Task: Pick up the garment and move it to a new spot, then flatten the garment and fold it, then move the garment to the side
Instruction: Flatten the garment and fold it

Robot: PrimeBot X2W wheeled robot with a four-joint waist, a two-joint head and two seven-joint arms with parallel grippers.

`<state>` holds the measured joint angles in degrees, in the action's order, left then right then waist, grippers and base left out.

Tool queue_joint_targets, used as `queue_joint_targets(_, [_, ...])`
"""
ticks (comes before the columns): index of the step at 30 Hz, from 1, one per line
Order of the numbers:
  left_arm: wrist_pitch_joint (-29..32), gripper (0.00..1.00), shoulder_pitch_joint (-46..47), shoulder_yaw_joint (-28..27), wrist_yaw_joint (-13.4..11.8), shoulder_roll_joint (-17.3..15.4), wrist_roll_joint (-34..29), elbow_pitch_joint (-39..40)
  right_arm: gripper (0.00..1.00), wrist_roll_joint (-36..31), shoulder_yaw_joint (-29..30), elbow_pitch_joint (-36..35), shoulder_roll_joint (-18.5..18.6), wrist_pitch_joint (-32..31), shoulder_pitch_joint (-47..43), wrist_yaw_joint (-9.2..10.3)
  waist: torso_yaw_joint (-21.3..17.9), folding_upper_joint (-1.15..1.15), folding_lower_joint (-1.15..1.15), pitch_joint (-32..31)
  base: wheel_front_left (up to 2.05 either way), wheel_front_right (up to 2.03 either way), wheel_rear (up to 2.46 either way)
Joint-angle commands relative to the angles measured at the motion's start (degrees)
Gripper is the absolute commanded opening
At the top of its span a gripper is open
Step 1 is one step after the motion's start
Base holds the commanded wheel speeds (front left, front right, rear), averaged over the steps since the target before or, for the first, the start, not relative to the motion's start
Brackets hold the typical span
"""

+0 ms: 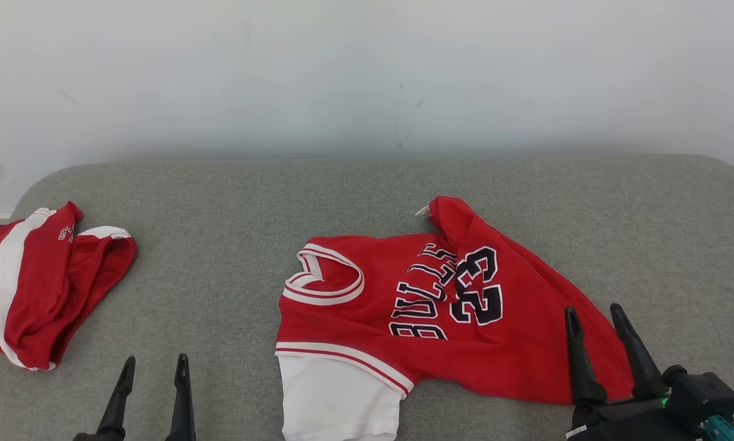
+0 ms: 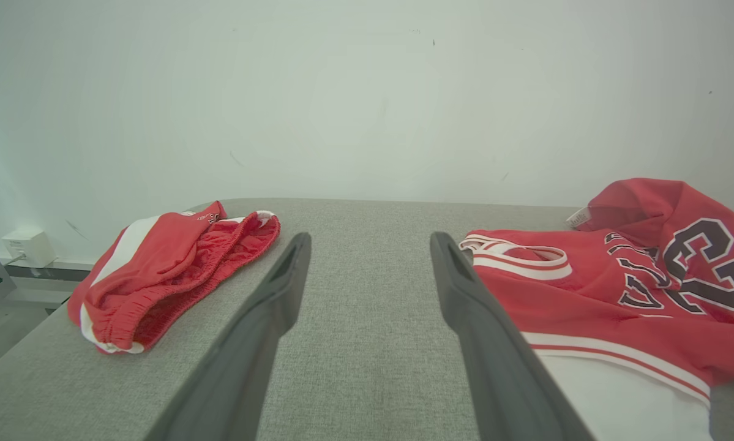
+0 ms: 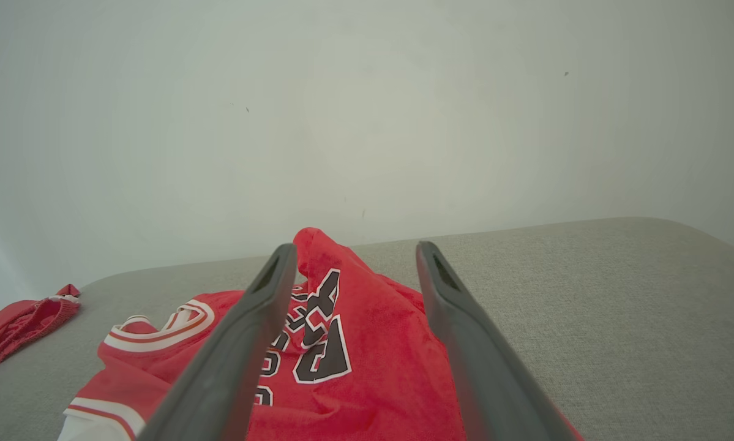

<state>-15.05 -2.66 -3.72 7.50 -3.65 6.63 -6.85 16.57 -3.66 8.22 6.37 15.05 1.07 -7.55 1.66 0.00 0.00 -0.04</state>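
A: Where's the garment?
B: The red jersey (image 1: 513, 343) lies rumpled on the middle of the desk (image 1: 220, 196), reaching into the desk's right half. Its collar (image 1: 324, 278) faces the desk's left end, a white panel (image 1: 336, 398) runs to the desk's near edge, and one fold stands up toward the far edge.
A: And the grippers?
B: Both are spread wide and empty. The right gripper (image 1: 592, 308) sits at the desk's near edge, over the jersey's end opposite the collar. The left gripper (image 1: 156, 357) is at the near edge too, over bare desk and apart from the cloth.
A: So the pick-up hasn't begun, I'd say. How should it go?
B: I'd take the jersey at two spread points, right on that end and left by the collar, so it hangs open rather than bunching. Come low enough to pinch cloth, and close fully before lifting.
A: Anything to avoid?
B: The red shorts (image 1: 42, 288) at the desk's left end. Set the jersey down short of them.
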Motion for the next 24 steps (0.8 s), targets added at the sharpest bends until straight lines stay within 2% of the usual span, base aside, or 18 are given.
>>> queue_joint_targets(1, [-0.2, 1.00, -0.6, -0.1, -0.1, -0.1, 0.0, -0.1, 1.00, -0.4, 0.0, -0.4, -0.1, 0.1, -0.7, 0.13, -0.1, 0.00, 0.00, -0.1, 0.00, 0.00, 0.00])
queue_joint_targets(24, [-0.2, 1.00, -1.1, 0.6, 0.0, -0.1, -0.2, 0.0, 1.00, -1.0, -1.0, -0.5, 0.7, 0.1, -1.2, 0.13, -0.4, 0.00, 0.00, -0.5, 0.00, 0.00, 0.00])
